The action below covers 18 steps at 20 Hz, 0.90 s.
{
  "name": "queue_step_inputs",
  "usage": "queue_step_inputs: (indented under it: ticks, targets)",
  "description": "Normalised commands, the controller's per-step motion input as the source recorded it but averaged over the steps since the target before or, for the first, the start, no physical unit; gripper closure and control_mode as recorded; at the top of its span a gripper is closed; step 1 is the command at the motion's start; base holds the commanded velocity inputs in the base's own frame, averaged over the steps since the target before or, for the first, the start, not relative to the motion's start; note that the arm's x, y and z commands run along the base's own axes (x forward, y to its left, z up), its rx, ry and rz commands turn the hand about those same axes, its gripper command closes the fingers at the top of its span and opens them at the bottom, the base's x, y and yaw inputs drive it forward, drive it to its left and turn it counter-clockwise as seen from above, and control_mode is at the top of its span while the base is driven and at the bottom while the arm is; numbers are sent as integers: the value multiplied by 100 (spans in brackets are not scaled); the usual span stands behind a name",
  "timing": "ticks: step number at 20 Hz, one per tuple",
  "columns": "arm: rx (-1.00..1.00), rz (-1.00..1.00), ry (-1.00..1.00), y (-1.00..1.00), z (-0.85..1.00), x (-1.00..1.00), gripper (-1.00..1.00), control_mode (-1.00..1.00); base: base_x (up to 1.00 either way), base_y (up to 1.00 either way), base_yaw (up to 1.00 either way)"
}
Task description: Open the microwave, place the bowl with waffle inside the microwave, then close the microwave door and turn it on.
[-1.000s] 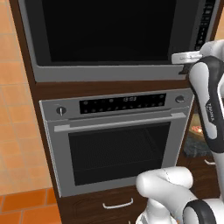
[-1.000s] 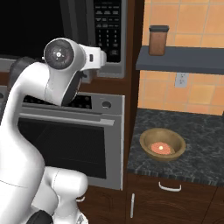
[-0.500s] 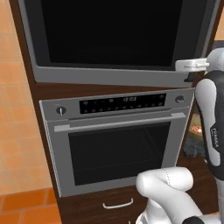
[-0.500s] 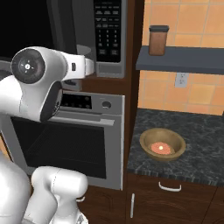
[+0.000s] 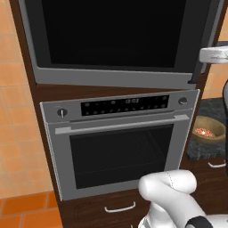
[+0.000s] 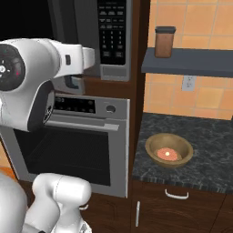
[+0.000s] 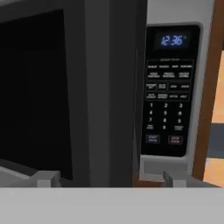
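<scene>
While the gripper stood spread, the microwave door, dark glass with grey rim, hung ajar.

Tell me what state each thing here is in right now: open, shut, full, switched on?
Microwave door: swung partly open.
Microwave: powered, its clock display lit.
Oven: door shut.
Bowl: upright on the dark counter, holding the waffle.
Brown jar: upright on the shelf, lid on.
Pincer: fingers spread apart, holding nothing, close to the door's edge.
</scene>
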Motion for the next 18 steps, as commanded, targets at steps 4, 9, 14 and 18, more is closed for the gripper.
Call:
queue_step_inputs:
  ticks: [4, 9, 14, 18]
  targets:
    - [1, 1, -1, -77, 17, -43, -100, -100, 0, 0, 0]
    - [3, -10, 14, -49, 0, -1, -100, -100, 0, 0, 0]
    - [38, -22, 8, -11, -21, 7, -100, -100, 0, 0, 0]
    - [68, -27, -6, 0, -71, 16, -100, -100, 0, 0, 0]
